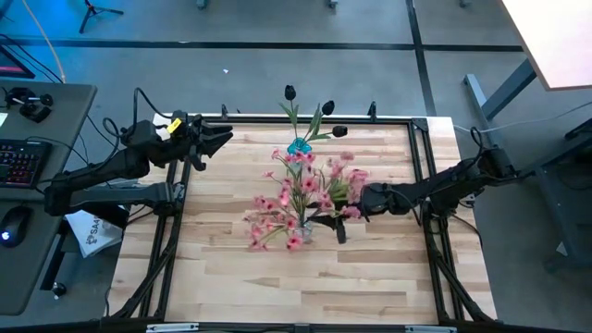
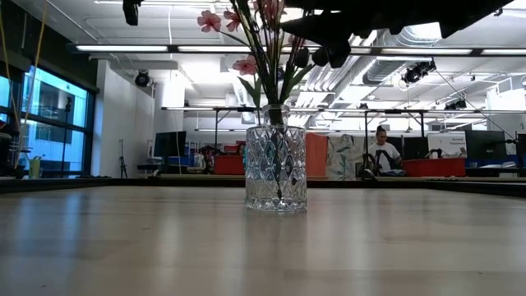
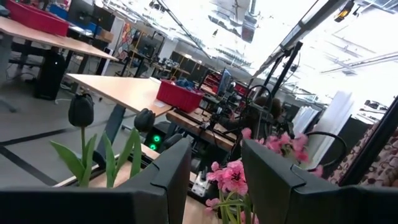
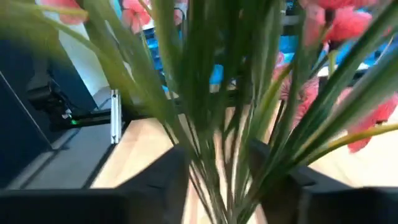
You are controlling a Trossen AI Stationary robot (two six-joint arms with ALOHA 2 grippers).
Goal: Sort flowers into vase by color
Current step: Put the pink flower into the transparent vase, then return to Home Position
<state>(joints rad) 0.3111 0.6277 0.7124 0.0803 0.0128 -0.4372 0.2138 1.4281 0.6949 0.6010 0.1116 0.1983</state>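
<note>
A cut-glass vase (image 2: 275, 168) stands near the middle of the wooden counter (image 1: 231, 277). Out of it rise sprays of pink blossoms (image 1: 305, 194) on thin green stems (image 4: 211, 124), spreading to all sides as seen from above, and black buds (image 1: 290, 92) on green stems that lean toward the far edge.

The right pincer (image 1: 356, 202) reaches in from the right side and sits just beside the bunch, at the height of the stems above the vase's mouth. From its wrist camera the stems pass between its two dark fingers (image 4: 168, 180), which stand apart around the bundle; whether they press on it cannot be told.

The left pincer (image 1: 222, 141) hangs released over the far left corner of the counter, well apart from the flowers, its fingers (image 3: 171, 174) partly open.
</note>
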